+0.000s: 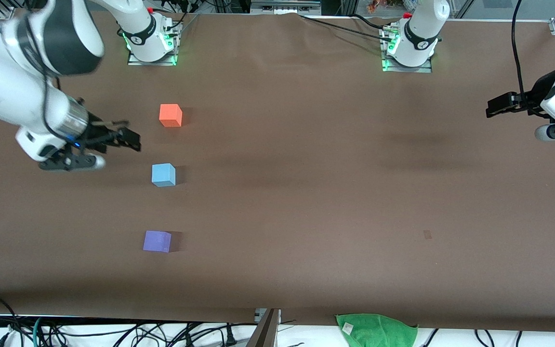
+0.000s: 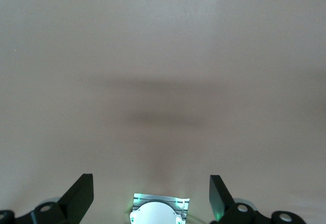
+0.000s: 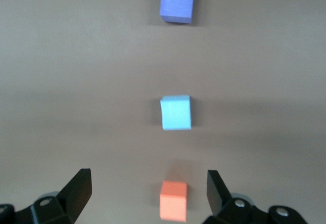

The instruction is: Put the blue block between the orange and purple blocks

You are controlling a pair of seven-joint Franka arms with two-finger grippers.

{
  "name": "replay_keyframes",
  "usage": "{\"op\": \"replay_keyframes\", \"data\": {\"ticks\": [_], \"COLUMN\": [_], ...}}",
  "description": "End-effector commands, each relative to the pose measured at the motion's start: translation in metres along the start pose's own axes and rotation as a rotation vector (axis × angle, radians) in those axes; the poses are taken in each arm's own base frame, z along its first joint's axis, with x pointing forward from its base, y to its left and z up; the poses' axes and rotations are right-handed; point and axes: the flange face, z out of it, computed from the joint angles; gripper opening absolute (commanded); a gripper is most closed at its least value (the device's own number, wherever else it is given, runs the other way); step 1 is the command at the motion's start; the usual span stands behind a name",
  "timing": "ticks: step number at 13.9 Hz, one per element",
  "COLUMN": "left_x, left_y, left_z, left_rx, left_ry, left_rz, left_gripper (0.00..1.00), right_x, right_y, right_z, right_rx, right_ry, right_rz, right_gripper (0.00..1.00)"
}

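While the blue block (image 1: 163, 174) is sitting on the table (image 1: 306, 193) between the orange block (image 1: 170, 115) and purple block (image 1: 157, 241), the right gripper (image 1: 130, 140) is hovering beside it, jaws released, empty. Left gripper (image 1: 496, 105) is waiting, spread wide, at its table end.

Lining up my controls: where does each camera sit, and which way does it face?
Front view: high across the table, facing both bases; shows the right hand and the left hand, both open.
Left wrist view: looks down past its fingers at the bare table.
Right wrist view: looks down past its fingers.
Front and right wrist views share the orange block, blue block, purple block.
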Motion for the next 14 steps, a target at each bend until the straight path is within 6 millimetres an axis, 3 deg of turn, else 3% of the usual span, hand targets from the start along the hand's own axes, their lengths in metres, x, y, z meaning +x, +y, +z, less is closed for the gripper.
{"op": "replay_keyframes", "data": {"ticks": [1,5,14], "left_x": [0.002,0.002,0.002], "left_y": [0.001,0.000,0.000], "left_z": [-0.007,-0.007,-0.007], "left_rx": [-0.015,-0.018,-0.020], "left_ry": [0.009,0.009,0.008], "left_rz": [0.016,0.015,0.016], "left_gripper": [1.00,1.00,1.00], "right_x": [-0.032,-0.052,-0.049], "right_y": [0.010,0.025,0.038], "right_z": [-0.041,-0.064,-0.081], "right_rx": [-0.050,-0.038,-0.087], "right_ry": [-0.012,-0.003,0.028], "right_rz": [-0.049,-0.109,-0.090], "right_gripper": [1.00,1.00,1.00]}}
